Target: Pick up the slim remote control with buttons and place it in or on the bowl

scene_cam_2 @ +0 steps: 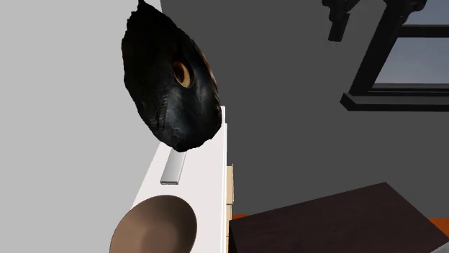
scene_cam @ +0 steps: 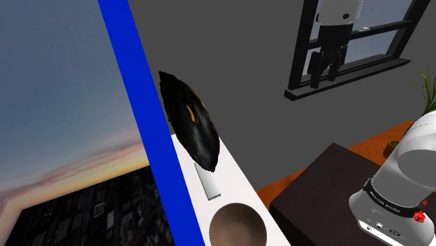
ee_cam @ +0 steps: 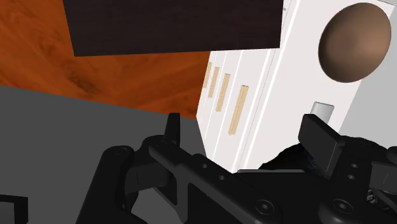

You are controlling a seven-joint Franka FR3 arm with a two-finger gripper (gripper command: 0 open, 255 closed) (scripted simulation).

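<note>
The gripper [ee_cam: 248, 135] has its jaws spread wide with nothing between them. In the shoulder view it hangs high in the air in front of the window [scene_cam: 363, 73], well apart from the work surface.

Below and off to one side is the white cabinet [scene_cam: 236, 180], its drawer fronts facing the dark table [scene_cam: 328, 185]. On its narrow top the remote [scene_cam: 207, 183] lies flat, a slim grey bar. One end of it reaches toward the black lump [scene_cam: 190, 122] and the other points toward the bowl [scene_cam: 237, 222], which sits just beside it. Whether the lump touches the remote cannot be told.

The likely trouble lies in the descent. The lump bulks up right next to the remote and leans over its far end, so a finger coming down on that side could strike it or knock it along the top. The top is narrow and the remote is thin and low, so a closure set too high would slip off it. A nudge sideways could push it over the edge. The bowl is close enough that a wide swing might clip its rim.

From the jaws, the remote is far below and well off their line. In the wrist view it shows just past one fingertip, not between the two. The task appears to be at the approach step, with no grasp made yet.
</note>
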